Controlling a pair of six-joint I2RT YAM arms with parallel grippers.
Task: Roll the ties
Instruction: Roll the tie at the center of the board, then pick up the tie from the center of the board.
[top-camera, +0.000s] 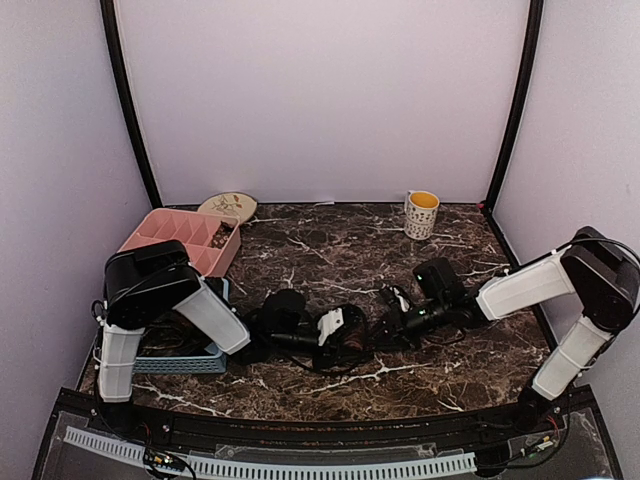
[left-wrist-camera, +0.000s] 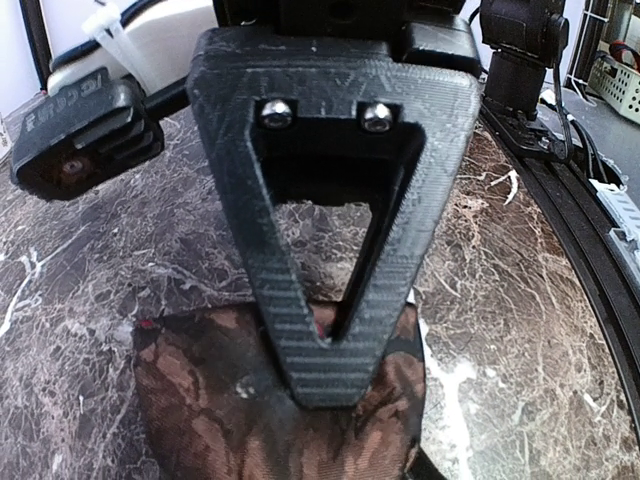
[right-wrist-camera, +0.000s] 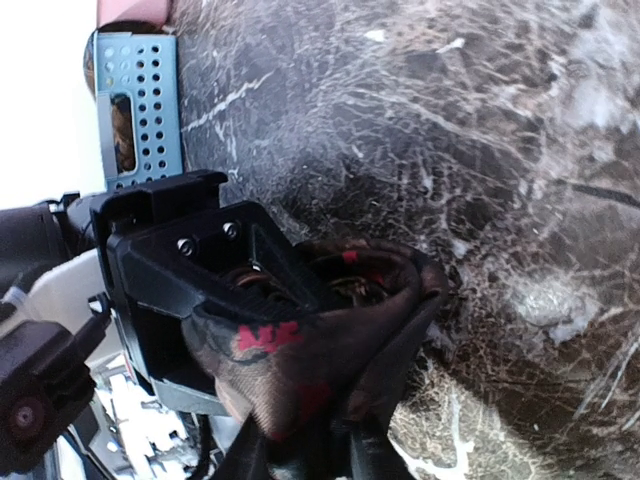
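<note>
- Low down, with the left arm (top-camera: 200, 310) stretched rightward and the right arm (top-camera: 525, 285) stretched leftward, meeting near the front middle of the bench (top-camera: 330, 250).
- At the left fingers (left-wrist-camera: 320, 300), a part-closed clamp on the coiled end of the tie (left-wrist-camera: 220, 400).
- At the right fingers (right-wrist-camera: 245, 460), a narrow pinch on a fold of that fabric.
- Bunched in a loose coil between both, lying on the bench; long axis impossible to tell.

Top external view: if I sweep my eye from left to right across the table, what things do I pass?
Pink divided tray → dark tie in the middle → white mug with a yellow inside.
</note>
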